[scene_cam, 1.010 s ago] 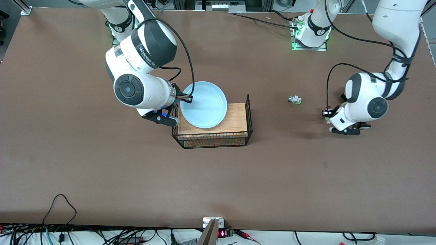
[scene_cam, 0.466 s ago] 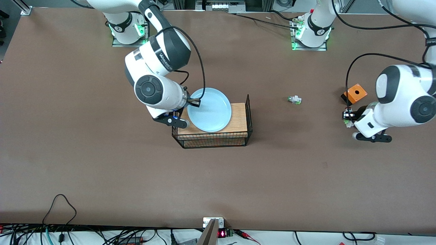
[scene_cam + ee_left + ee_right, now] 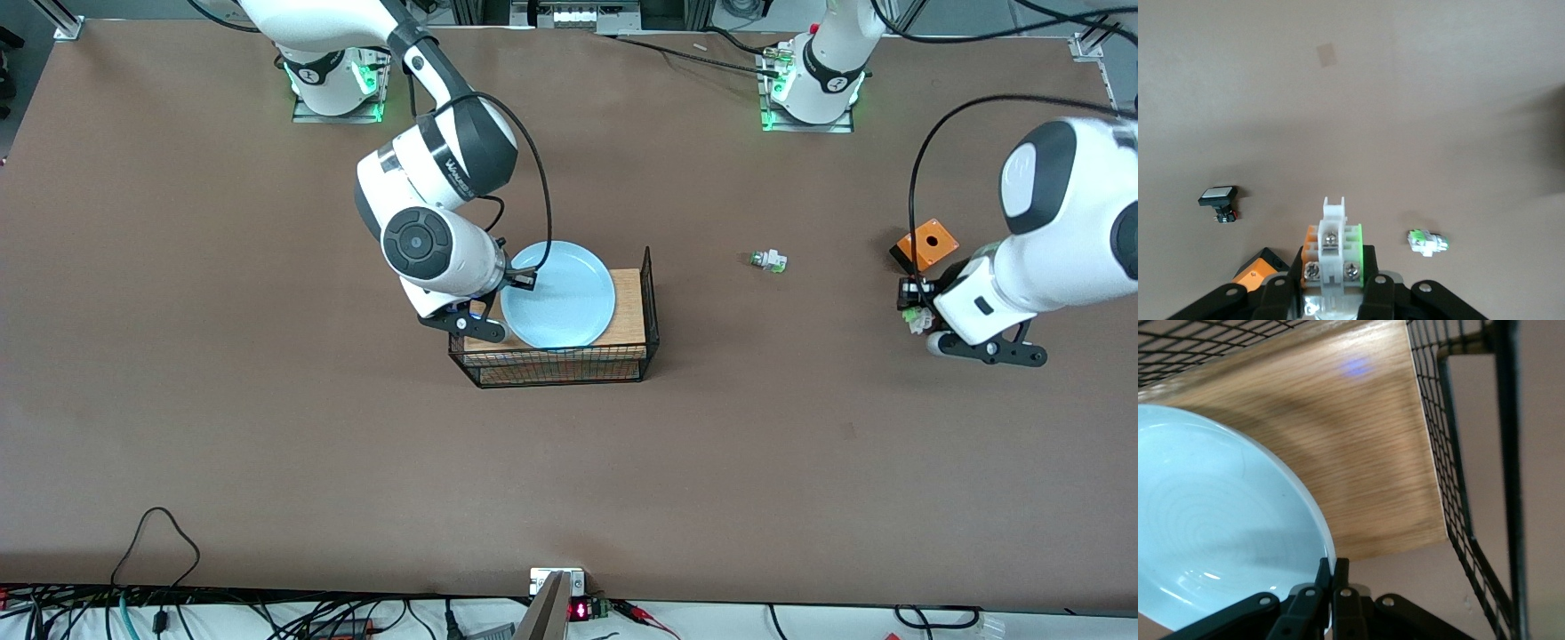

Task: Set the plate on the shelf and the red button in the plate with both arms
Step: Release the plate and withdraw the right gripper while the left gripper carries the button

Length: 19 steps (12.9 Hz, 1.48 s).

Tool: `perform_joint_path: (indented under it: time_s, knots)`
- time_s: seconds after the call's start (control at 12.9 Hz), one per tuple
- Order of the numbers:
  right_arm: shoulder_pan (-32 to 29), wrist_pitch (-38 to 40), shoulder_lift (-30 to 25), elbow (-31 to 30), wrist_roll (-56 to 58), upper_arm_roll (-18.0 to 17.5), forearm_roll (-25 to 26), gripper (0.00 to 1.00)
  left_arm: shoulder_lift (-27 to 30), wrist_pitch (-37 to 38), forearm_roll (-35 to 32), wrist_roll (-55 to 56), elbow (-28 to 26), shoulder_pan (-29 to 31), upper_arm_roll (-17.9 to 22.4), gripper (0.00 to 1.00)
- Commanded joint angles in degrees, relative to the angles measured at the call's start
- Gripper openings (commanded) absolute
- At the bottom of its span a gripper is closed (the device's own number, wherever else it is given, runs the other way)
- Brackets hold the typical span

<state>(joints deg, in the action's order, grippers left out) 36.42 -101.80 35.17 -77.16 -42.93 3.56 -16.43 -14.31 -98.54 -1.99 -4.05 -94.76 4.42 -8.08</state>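
Observation:
The pale light-blue plate (image 3: 562, 300) is over the wooden board (image 3: 630, 307) of a black wire basket (image 3: 653, 307). My right gripper (image 3: 523, 281) is shut on its rim at the edge toward the right arm's end. The right wrist view shows the thin fingers (image 3: 1333, 571) pinching the plate's rim (image 3: 1218, 513) above the board (image 3: 1365, 447). My left gripper (image 3: 916, 307) is shut on the red button (image 3: 1335, 233), a white part with screws, a green side and an orange side. Its cap is hidden between the fingers (image 3: 1335, 268). It hangs over bare table near the left arm's end.
A small white part with a green tip (image 3: 768, 260) lies on the table between the basket and the left gripper; the left wrist view shows it too (image 3: 1427, 242). An orange box (image 3: 927, 242) sits by the left gripper. A black button with a white face (image 3: 1218, 197) lies nearby.
My right arm has carried the plate toward the left arm's end, farther over the board. My left arm has moved toward its own end of the table with the button, uncovering the orange box.

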Motion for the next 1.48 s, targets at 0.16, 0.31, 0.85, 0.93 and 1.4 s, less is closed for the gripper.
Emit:
perform_joint_path:
  time_s: [0.16, 0.31, 0.85, 0.93, 1.4]
  knots:
    - [0.0, -0.9, -0.7, -1.5, 0.5, 0.5, 0.5, 0.24, 0.2, 5.3, 1.9, -0.1, 7.3, 0.2, -5.4, 0.0]
    - [-1.0, -1.3, -0.7, -1.2, 0.7, 0.6, 0.1, 0.47, 0.2, 6.7, 4.8, 1.6, 8.7, 0.1, -7.1, 0.0]
    - [-4.5, -1.4, -2.5, 4.3, 0.9, 0.9, -9.4, 0.95, -0.1, 9.2, 4.9, 24.2, 9.5, 0.1, -22.3, 0.0]
    - [-4.8, -1.4, -4.0, 4.4, 1.3, 0.9, -10.1, 0.98, -0.4, 9.1, 4.9, 27.0, 9.5, -0.3, -23.7, 0.0]
    - [-19.7, 17.6, -11.3, 4.5, 29.1, 1.9, -6.2, 1.0, -5.1, 6.6, 5.0, 30.2, 11.3, -7.7, -24.3, 0.0]
